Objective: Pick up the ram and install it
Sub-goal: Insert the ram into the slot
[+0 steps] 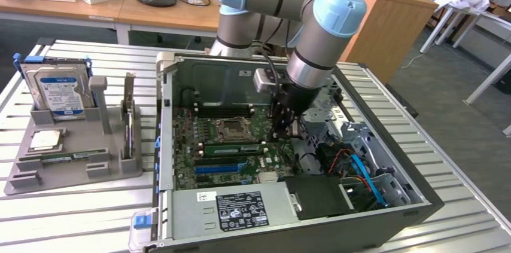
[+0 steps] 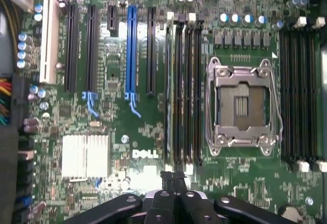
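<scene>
A ram stick [image 1: 232, 149] stands on edge in a slot of the motherboard [image 1: 239, 172] inside the open computer case. In the wrist view it is the thin green strip [image 2: 167, 96] in the outermost of several black memory slots, beside the empty processor socket [image 2: 244, 104]. My gripper [image 1: 283, 128] hangs just above the board near one end of that stick. Its black fingers [image 2: 173, 180] are shut together with nothing between them. A second ram stick [image 1: 68, 157] stands on edge in the grey holder tray [image 1: 80, 178] at the exterior view's left.
The tray also carries an upright hard drive [image 1: 57, 93] and a small square processor chip [image 1: 45, 140]. The case walls [image 1: 319, 229], the power supply [image 1: 231, 208] and coloured cables [image 1: 363, 175] ring the board. Black and blue expansion slots [image 2: 131, 50] lie beside the memory slots.
</scene>
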Tool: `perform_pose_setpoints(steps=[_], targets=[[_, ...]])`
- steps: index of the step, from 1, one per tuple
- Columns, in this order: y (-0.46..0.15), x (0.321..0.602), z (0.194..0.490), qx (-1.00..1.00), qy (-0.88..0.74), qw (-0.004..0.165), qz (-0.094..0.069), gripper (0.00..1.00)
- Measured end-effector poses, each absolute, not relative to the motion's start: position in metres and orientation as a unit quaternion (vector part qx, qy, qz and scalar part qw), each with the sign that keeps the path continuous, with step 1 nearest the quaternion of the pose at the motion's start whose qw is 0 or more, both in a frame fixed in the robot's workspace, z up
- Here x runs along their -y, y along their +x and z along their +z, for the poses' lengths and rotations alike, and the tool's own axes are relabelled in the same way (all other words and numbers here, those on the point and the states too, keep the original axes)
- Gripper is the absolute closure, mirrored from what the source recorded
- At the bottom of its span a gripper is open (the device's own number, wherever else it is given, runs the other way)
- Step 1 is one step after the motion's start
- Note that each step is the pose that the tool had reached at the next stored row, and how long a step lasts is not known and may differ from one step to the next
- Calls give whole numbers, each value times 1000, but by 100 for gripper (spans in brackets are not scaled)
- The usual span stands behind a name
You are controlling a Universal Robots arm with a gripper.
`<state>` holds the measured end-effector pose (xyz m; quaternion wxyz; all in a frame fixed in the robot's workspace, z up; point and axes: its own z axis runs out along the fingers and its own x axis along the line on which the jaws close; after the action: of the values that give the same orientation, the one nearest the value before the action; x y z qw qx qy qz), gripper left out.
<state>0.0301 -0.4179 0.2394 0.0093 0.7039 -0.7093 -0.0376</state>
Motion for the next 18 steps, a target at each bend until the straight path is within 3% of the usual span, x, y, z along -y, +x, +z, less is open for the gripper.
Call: perform_pose_setpoints(steps=[18], targets=[[46, 417, 256, 709, 704, 9, -38, 90]])
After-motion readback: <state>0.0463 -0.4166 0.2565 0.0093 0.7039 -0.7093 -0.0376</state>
